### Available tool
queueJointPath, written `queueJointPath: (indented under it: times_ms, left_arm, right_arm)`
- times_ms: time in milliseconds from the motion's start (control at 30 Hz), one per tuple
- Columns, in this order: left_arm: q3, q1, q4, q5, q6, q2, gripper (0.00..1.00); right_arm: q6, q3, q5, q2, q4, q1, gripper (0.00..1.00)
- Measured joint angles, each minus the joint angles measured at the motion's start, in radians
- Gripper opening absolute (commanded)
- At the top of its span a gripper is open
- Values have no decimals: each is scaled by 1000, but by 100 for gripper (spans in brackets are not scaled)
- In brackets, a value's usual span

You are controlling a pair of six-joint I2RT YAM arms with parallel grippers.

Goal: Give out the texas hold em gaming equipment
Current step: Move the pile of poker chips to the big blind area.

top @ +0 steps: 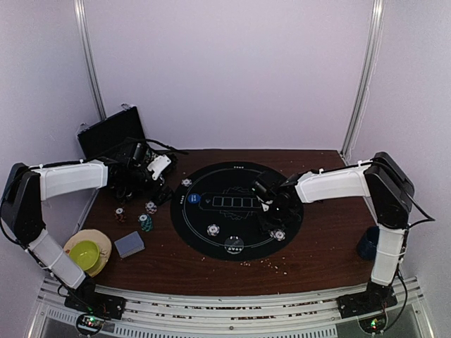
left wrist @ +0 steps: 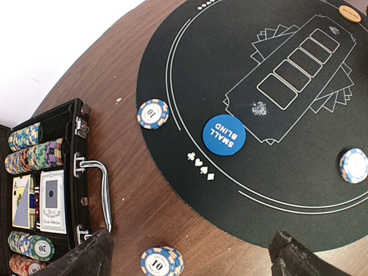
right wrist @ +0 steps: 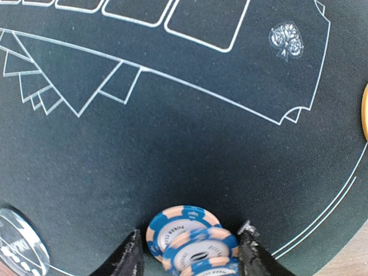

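Short stack of blue-and-cream striped poker chips [right wrist: 192,241] at the round black felt mat's [right wrist: 172,149] right front edge, right gripper [right wrist: 191,234] flanking it, clamped or not unclear, left gripper [left wrist: 192,244] spread wide above dark wooden tabletop [top: 317,246], pale lilac walls [top: 232,70] behind.

Blue-and-peach striped chips [right wrist: 192,241], a slumped short stack, by the mat's [top: 246,225] near right edge. Blue SMALL BLIND disc [left wrist: 223,134] flat near its left edge. Grey-blue deck [top: 129,244] toward the table's [top: 317,260] near left corner.

Wooden table [top: 324,246] bearing black mat [top: 194,218], poker chips [top: 146,222]
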Motion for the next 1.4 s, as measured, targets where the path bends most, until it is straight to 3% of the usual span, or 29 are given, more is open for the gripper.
queueJointPath:
  times_ms: [433, 1133, 1400]
  left_arm:
    - [0, 0, 0, 0, 0, 0, 98]
    - [0, 0, 0, 0, 0, 0, 98]
    - [0, 0, 0, 0, 0, 0, 98]
  right_arm:
    - [-4, 12, 60, 11, 0, 7, 42]
    - [0, -67, 154, -27, 70, -87, 41]
    - [2, -92, 154, -48, 86, -104, 63]
